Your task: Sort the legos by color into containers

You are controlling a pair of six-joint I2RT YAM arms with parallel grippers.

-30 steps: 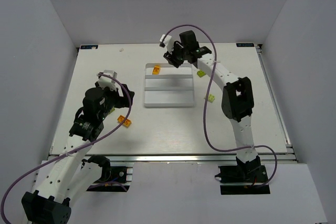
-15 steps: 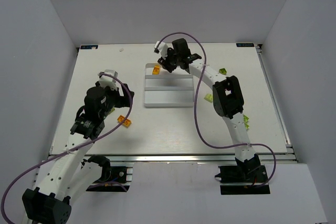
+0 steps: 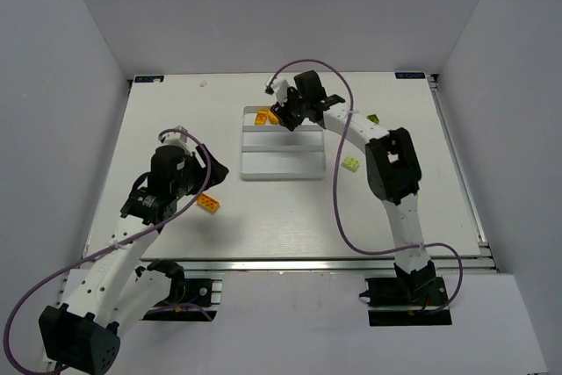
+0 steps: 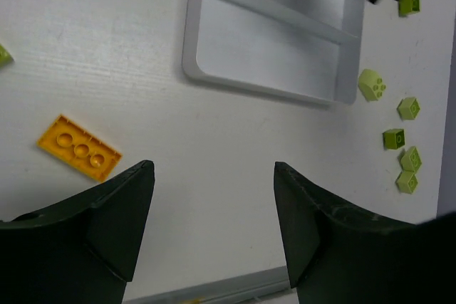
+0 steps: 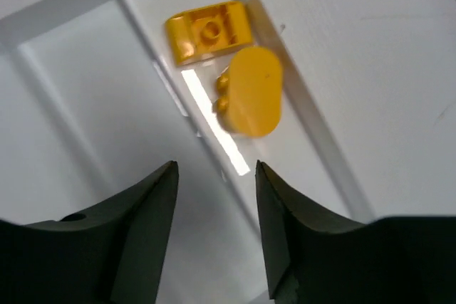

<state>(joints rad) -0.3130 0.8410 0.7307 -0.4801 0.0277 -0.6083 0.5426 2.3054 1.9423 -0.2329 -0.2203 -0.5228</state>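
Both left gripper (image 4: 212, 176) and right gripper (image 5: 215, 176) are gaping, empty. The left, closing now, is risking missing the orange lego (image 4: 78, 147) lying leftward.

Bright, even light comes from above. Soft grey shadows lie on the white table (image 3: 263, 226). A shiny white streak glares inside the tray (image 5: 214, 129). The wrist pictures look somewhat blurred.

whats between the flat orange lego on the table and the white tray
Nothing. In the left wrist view only bare table lies between the flat orange lego and the tray; the top view agrees.
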